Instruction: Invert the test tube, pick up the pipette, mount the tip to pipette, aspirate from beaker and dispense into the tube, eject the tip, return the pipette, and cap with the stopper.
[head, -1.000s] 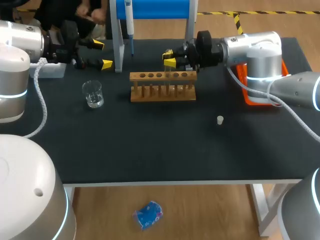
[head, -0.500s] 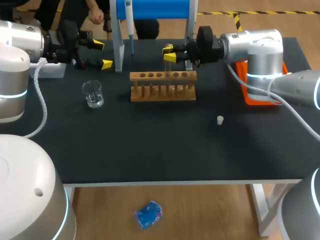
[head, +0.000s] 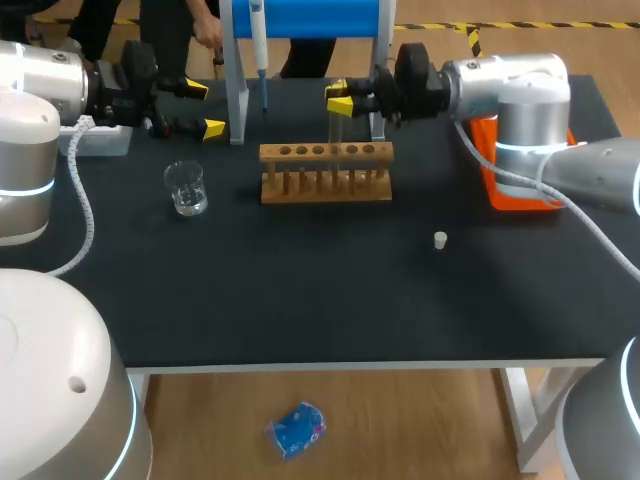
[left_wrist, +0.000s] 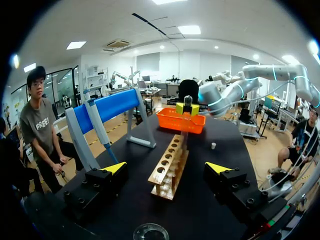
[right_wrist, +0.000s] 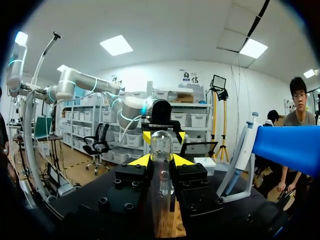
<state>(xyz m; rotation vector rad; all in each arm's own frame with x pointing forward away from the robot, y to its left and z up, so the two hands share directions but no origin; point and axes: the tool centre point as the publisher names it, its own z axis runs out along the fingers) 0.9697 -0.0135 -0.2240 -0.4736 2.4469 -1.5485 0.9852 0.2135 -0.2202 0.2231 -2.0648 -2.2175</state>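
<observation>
Right gripper: clamped on tube, held upright over rack.
Left gripper: fingers apart, holding nothing, near hanging pipette.
Beaker: left of rack.
Stopper: on table, right of rack.

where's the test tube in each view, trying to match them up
head view: test tube held by the right end effector, above the wooden rack.
left wrist view: beyond the rack's far end, between yellow tips.
right wrist view: upright in its own end effector's grip.
shared landmark: blue pipette stand.
</observation>
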